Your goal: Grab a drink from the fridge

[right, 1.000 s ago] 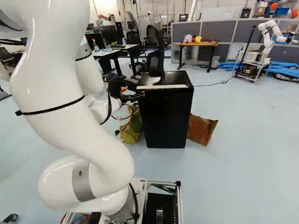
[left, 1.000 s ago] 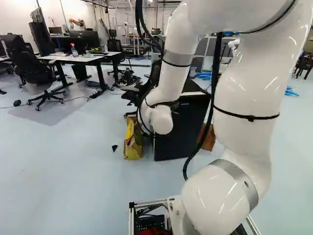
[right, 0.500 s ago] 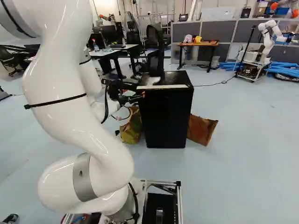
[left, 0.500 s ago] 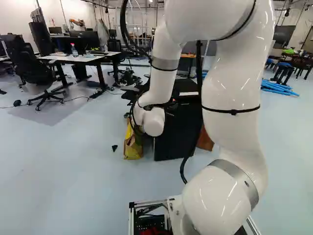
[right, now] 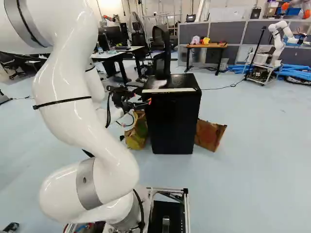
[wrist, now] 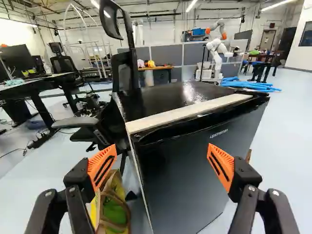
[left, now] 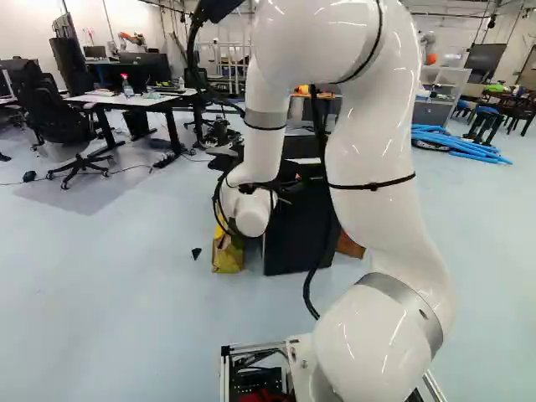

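Take the fridge as the clock's centre, twelve pointing straight away from the base. Furthest left, well off at ten o'clock, stands a desk chair [left: 52,113]. To its right, between ten and eleven, is a white-topped desk [left: 138,101] with a red-topped bottle [left: 126,88] on it.

Just beside the fridge, at nine o'clock, a yellow and green bag [right: 137,135] sits on the floor. The gripper [right: 146,102] is at about eight o'clock, near the upper part of the fridge's front left corner. The wrist view shows the gripper [wrist: 161,152] with its fingers wide apart and nothing clamped between them. The orange pads [wrist: 222,165] face each other across the gap, one on the left and one on the right. The fridge's front left corner shows ahead, through the gap; one finger stands before the bag, the other before the front. Whether that finger touches the front, I cannot tell.

The black fridge [right: 172,121] stands upright, front closed, a pale strip along the front of its top; its inside is hidden. Another chair [right: 162,51] is just beyond, between eleven and twelve. At three o'clock, beside the fridge, lies brown paper [right: 209,135]. Far off toward one is a wooden-topped table [right: 206,45], then another robot [right: 278,43] and blue tubes [right: 297,73] toward two.
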`<state>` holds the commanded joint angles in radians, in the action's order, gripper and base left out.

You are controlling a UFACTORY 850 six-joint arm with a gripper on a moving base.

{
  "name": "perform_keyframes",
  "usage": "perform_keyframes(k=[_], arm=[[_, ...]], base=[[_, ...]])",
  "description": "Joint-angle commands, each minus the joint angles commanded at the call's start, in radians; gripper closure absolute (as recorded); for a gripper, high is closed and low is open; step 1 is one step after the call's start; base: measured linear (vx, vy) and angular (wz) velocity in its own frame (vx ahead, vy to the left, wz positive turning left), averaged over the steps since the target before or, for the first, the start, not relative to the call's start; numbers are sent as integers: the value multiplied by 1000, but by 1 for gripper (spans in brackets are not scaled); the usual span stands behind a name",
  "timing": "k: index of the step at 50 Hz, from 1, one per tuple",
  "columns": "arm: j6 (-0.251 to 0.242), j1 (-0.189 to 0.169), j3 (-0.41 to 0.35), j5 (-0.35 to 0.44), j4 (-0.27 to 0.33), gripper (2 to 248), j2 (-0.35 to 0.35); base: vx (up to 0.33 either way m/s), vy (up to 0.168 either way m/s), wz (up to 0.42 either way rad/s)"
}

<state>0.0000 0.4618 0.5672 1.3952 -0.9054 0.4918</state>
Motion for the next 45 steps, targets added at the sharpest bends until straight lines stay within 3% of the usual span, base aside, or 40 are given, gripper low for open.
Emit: perform_keyframes(k=[21,45], arm=[[0,38,70,28,-102,3,102],[0,77,134,55,-187,3,140]], base=[[0,0,0],[0,0,0]])
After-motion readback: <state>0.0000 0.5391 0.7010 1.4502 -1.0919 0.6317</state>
